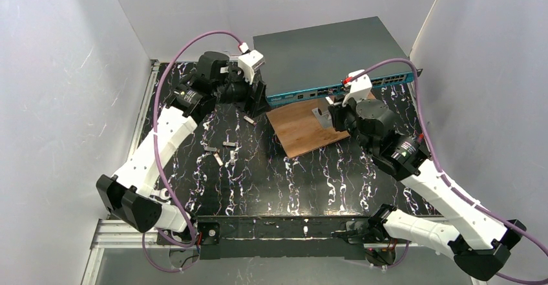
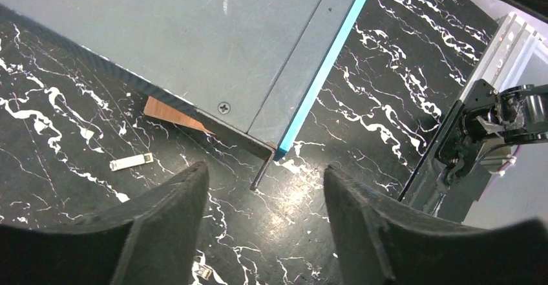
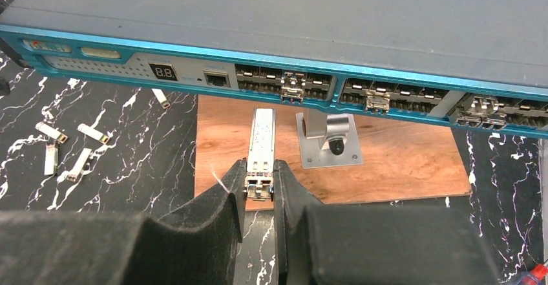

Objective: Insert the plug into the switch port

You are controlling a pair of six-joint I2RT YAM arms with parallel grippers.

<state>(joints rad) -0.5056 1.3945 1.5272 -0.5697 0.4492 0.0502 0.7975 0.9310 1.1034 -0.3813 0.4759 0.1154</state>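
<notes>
Silver plug [image 3: 262,136] clamped in right gripper [image 3: 259,180], over wooden board [image 3: 400,162], nose pointing 12 o'clock at switch [image 3: 310,13] sockets, just short of them. Left gripper [image 2: 263,181] spread wide, empty, beside switch's corner at 11 o'clock.

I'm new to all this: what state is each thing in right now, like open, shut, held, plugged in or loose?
plug, held in the right gripper, tip toward the switch, not yet in a port.
right gripper, shut on the plug.
left gripper, open and empty, by the switch's corner.
switch, a few ports filled, others empty.
spare plugs, loose on the table.
wooden board, flat before the switch.
</notes>
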